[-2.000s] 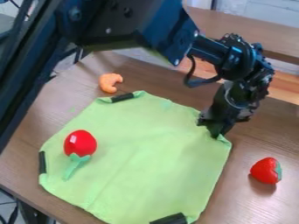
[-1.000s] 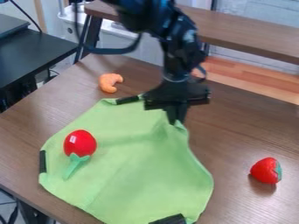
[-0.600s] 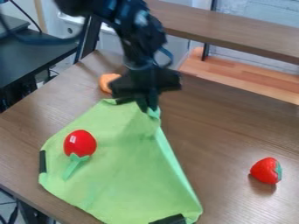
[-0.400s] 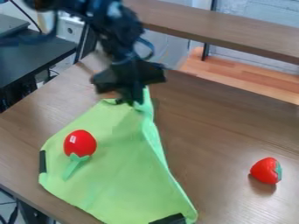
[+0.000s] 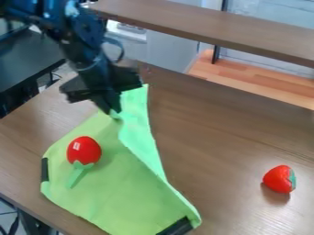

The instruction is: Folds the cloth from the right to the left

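On a clock face centred on the cloth, the table (image 5: 227,137) spread out on every side, with its widest bare stretch towards two and three o'clock. The green cloth (image 5: 129,188) lay on it, its paler turned-over flap (image 5: 138,133) standing up from twelve o'clock down to about five. The black gripper (image 5: 112,110) was at twelve o'clock, its fingertips closed together on a pinch of the cloth, with the flap hanging beside them. The red toy with a green stem (image 5: 84,148) rested on the cloth towards ten o'clock, the strawberry (image 5: 279,179) on the table well off at three. One black strip (image 5: 45,170) sat on the cloth's edge at nine, another black strip (image 5: 176,227) at five.

The cloth looked light and limp, nothing to break and probably not slippery, though apt to sag and crease wherever it went unsupported. A small pinch close to the free corner seemed the right hold, since from there the rest would trail after; the lower part of that side would likely lag and might need its own grip near five o'clock. The fold looked partly made. Laying the flap down low and slowly would have suited it, as a hard pull could have dragged the whole sheet or rolled the red toy.
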Robot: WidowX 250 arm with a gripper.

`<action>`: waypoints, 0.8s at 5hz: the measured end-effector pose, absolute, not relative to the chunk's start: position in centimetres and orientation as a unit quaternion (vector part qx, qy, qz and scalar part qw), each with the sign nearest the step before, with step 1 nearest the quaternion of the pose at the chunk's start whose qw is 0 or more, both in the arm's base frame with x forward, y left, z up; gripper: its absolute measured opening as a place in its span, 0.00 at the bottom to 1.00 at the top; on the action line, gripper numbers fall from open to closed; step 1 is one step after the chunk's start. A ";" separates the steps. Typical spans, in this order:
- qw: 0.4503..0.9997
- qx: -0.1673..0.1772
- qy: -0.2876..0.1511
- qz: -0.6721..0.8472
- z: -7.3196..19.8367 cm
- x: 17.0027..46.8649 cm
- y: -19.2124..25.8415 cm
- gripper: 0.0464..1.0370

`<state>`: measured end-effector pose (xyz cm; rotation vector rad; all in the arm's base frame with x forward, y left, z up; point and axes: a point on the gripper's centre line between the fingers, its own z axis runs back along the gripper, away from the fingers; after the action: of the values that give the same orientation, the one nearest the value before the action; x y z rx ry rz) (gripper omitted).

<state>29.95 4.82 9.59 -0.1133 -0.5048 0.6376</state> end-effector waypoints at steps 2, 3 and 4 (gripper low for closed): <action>0.913 -0.058 -0.251 0.316 10.7 27.4 7.5 0.01; 0.913 -0.047 -0.257 0.313 11.1 26.6 9.2 0.01; 0.917 -0.030 -0.251 0.307 11.3 25.3 10.7 0.03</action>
<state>25.34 10.72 11.32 -0.0627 -0.5172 0.6310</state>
